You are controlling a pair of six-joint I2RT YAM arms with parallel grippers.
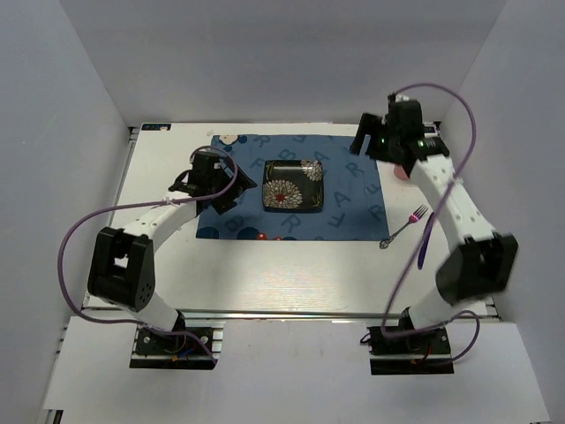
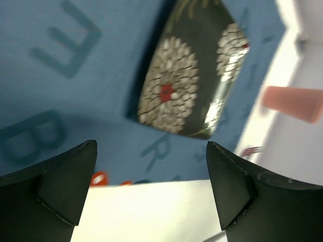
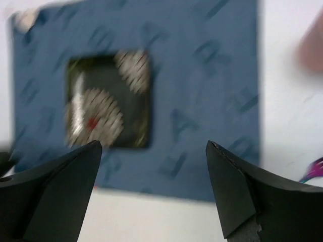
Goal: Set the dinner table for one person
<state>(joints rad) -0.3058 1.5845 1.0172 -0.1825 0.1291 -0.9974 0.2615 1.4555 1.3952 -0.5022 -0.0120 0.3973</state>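
Observation:
The white dinner table [image 1: 265, 274] carries a blue letter-printed mat [image 1: 353, 199] with a black square flower-patterned plate [image 1: 293, 185] at its middle. My left gripper [image 1: 231, 187] is open and empty over the mat's left edge, left of the plate. In the left wrist view the gripper [image 2: 151, 186] faces the plate [image 2: 189, 70]. My right gripper [image 1: 365, 139] is open and empty, raised over the mat's back right corner. The blurred right wrist view shows that gripper [image 3: 154, 194] above the mat [image 3: 202, 101] and the plate [image 3: 108, 101].
A fork with a purple handle [image 1: 406, 224] lies on the table off the mat's right front corner. A pink cup [image 1: 402, 171] stands right of the mat, mostly hidden by my right arm; it shows in the left wrist view [image 2: 292, 103]. Purple cables loop from both arms.

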